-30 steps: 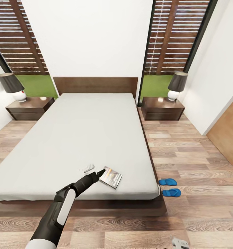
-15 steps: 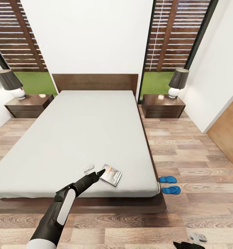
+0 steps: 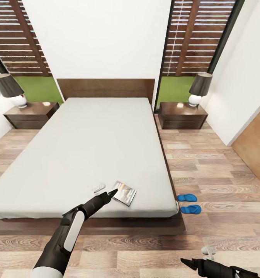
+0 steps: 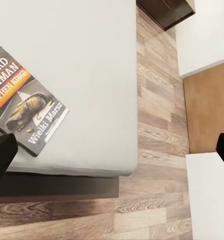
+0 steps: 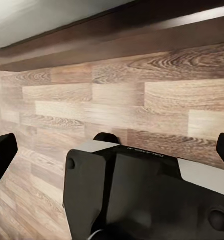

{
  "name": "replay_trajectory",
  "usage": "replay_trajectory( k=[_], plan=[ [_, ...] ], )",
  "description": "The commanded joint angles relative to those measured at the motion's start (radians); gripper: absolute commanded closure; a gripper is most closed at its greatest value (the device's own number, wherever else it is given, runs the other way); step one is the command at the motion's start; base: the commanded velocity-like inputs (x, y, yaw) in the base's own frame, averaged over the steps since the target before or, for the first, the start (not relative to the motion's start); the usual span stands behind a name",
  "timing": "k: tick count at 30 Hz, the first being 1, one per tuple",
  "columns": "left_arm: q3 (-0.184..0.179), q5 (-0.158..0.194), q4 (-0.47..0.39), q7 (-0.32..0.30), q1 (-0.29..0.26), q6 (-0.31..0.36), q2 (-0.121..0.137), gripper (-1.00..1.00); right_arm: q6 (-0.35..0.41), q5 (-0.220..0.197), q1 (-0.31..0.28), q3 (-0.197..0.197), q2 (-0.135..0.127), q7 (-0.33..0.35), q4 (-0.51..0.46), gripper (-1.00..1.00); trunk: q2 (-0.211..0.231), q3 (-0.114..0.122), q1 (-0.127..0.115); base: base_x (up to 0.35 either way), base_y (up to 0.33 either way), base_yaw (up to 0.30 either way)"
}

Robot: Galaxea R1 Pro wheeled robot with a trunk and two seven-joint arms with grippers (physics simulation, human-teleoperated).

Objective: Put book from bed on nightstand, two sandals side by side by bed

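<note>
Now right arm (image 3: pixel 218 267) newly rising; left fingers (image 4: pixel 3 150) spread, empty, by book (image 3: pixel 124 192).

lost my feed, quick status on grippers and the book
Left gripper open at the book, not gripping. Book flat on bed near foot corner. Right gripper low over floor. Sandals beside bed. Nothing blocking.

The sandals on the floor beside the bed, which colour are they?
Bright blue; the sandals show best in the head view.
</note>
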Motion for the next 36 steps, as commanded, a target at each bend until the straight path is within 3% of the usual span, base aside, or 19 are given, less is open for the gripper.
replay_trajectory(
  k=[1,11,27,36],
  plan=[
    [0.004,0.006,-0.001,-0.003,-0.001,0.009,-0.001,-1.00,0.009,0.005,-0.001,-0.009,0.001,0.006,0.000,-1.00,-0.002,-0.003,0.000,0.035,0.000,0.000],
    [0.006,0.007,-0.001,-0.003,-0.001,0.009,0.000,-1.00,0.006,0.005,-0.001,-0.010,0.000,-0.081,0.001,-1.00,-0.002,-0.019,0.000,0.124,0.000,0.000],
    [0.006,0.007,-0.001,-0.003,-0.001,0.009,0.000,-1.00,0.006,0.005,-0.001,-0.009,0.000,-0.088,0.001,-1.00,-0.002,-0.044,0.000,0.270,0.000,0.000],
    [0.006,0.008,-0.001,-0.003,-0.001,0.007,-0.001,-1.00,0.006,0.005,-0.001,-0.008,0.000,-0.088,0.001,-1.00,-0.002,-0.059,0.000,0.052,0.000,0.000]
  ],
)
